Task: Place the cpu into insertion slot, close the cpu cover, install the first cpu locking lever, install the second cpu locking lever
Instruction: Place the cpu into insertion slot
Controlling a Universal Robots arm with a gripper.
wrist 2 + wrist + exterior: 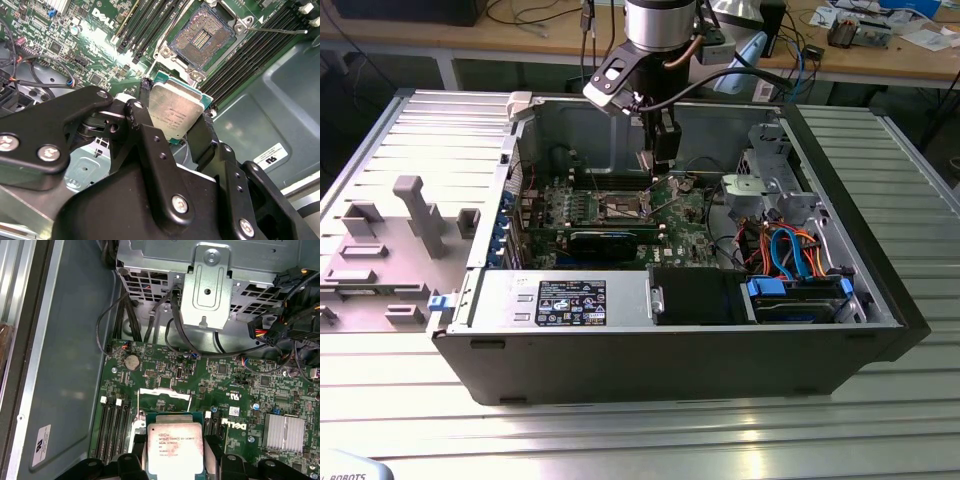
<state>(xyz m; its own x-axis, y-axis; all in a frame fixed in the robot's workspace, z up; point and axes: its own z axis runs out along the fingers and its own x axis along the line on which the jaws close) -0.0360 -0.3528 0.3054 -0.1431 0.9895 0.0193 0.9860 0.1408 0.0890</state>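
Pincer (178, 98) clasping cpu (175, 113), insertion slot (202, 38) bare — beyond

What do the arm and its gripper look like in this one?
The arm is a silver-grey cylinder with a dark band lower down. A black-and-white box is mounted beside it, and black and copper-coloured cables loop past. The gripper is matte black, built of flat linkage plates joined with silver screws, ending in two narrow black fingers.

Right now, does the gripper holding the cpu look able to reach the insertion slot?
Probably yes: the gripper holds the cpu near the insertion slot, whose pins lie bare in the second wrist view, nothing over them.
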